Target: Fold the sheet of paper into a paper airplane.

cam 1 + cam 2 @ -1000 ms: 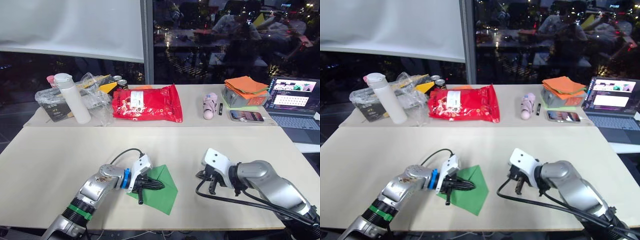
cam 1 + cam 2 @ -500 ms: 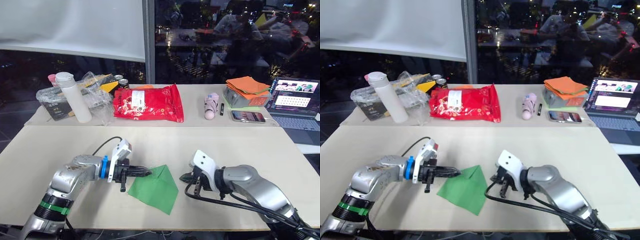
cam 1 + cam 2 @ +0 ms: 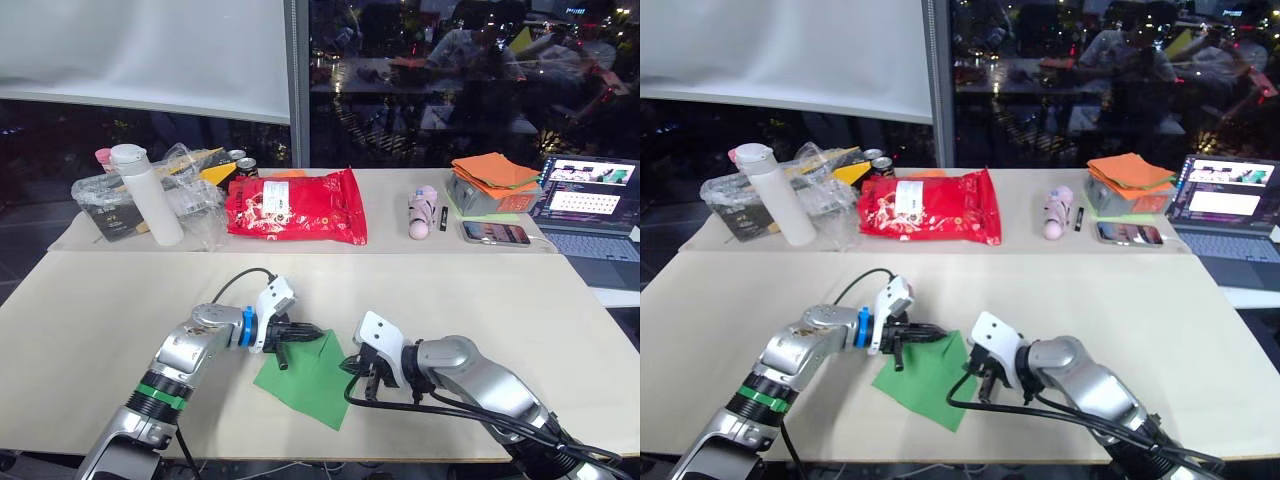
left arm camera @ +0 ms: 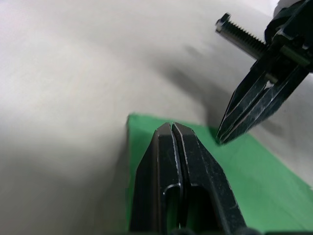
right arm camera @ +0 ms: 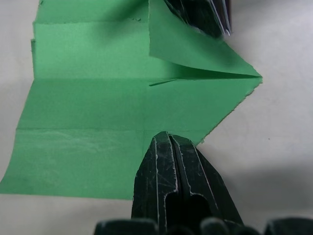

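My left gripper [image 3: 308, 331], its two black fingers pressed together, hovers just above the far corner of the sheet of paper [image 3: 312, 375], while my right gripper [image 3: 352, 366], fingers also pressed together, touches the paper's right edge near the pointed, partly folded end. The green sheet lies flat near the front edge of the beige table [image 3: 120, 300], one flap lifting slightly. I judge it very light, limp and slippery, so I would pin one side and take the loose flap at its free edge.

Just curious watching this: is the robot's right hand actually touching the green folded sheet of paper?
Touching. The right wrist view shows the right hand, fingers shut, with its tip on the edge of the green folded sheet of paper.
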Controlling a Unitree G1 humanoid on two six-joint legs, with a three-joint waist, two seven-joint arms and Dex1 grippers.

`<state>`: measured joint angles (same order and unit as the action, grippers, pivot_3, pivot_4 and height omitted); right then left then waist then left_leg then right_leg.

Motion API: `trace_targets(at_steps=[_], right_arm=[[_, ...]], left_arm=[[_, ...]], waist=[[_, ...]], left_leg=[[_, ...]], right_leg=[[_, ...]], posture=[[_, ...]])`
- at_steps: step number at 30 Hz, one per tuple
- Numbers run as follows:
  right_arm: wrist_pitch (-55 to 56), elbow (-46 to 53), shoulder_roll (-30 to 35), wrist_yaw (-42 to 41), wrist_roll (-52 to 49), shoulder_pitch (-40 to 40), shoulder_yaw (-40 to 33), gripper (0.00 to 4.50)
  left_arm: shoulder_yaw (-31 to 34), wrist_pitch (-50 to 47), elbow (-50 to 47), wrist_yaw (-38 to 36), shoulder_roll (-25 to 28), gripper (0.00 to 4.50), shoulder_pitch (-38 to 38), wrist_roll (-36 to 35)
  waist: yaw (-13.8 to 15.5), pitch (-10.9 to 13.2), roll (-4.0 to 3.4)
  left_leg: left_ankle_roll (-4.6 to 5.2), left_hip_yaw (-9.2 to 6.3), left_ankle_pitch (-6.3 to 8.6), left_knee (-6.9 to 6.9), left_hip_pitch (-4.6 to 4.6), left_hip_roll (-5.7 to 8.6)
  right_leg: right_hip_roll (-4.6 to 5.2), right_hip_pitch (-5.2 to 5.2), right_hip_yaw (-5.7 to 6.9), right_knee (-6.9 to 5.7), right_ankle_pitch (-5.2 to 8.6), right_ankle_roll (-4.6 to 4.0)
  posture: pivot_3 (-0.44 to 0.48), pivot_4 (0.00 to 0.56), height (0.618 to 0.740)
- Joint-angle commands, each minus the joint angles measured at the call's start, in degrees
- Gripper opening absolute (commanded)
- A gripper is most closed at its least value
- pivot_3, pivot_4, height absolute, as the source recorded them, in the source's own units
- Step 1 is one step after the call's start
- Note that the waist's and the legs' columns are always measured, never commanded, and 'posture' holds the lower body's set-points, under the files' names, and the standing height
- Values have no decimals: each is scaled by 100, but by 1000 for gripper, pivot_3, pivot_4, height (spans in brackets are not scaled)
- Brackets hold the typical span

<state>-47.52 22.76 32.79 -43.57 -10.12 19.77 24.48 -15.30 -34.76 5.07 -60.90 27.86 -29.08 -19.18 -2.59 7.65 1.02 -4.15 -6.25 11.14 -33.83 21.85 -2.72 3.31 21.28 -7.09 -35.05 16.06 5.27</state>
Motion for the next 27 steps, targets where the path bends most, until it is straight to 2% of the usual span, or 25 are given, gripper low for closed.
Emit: trace_targets(at_steps=[1, 5, 9, 13, 20, 27], right_arm=[[-6, 127, 90, 24, 3, 65, -179, 0], [-185, 383, 222, -4, -178, 23, -482, 0], [-351, 731, 629, -126, -344, -178, -769, 0], [-239, 762, 801, -258, -345, -422, -504, 0], [-200, 588, 898, -543, -197, -169, 40, 0], [278, 98, 651, -774, -150, -24, 236, 0]], left_arm=[[-221, 224, -87, -231, 76, 41, 13, 152], [-413, 361, -11, -344, 167, 41, 117, 336], [-443, 480, 192, -350, 153, 41, 153, 467], [-395, 553, 354, -380, 173, 41, 180, 479], [-169, 673, 602, -297, 205, 41, 187, 468], [-16, 634, 523, -247, 231, 41, 368, 438]], waist=[[1, 0, 0], [9, 0, -1], [24, 0, -1], [17, -2, 1], [-11, -4, -3], [-26, -7, 1]], left_leg=[[0, 0, 0, 0, 0, 0], [0, 0, 0, -1, 2, 0], [0, 0, 0, -1, 3, 0], [0, 0, 0, -1, -1, 0], [0, 0, 0, -2, -13, -1], [0, 0, 0, 0, -17, -1]], right_leg=[[0, 0, 0, -1, 0, 0], [0, 0, 0, 0, 0, 0], [0, 0, 0, 1, 0, 0], [0, -4, 0, 3, 1, 0], [0, -6, 0, -3, 1, 0], [0, -10, -1, -3, 1, 1]], posture=[[0, 150, 732], [0, 150, 732], [0, 150, 732], [0, 150, 732], [0, 150, 732], [0, 150, 732]])
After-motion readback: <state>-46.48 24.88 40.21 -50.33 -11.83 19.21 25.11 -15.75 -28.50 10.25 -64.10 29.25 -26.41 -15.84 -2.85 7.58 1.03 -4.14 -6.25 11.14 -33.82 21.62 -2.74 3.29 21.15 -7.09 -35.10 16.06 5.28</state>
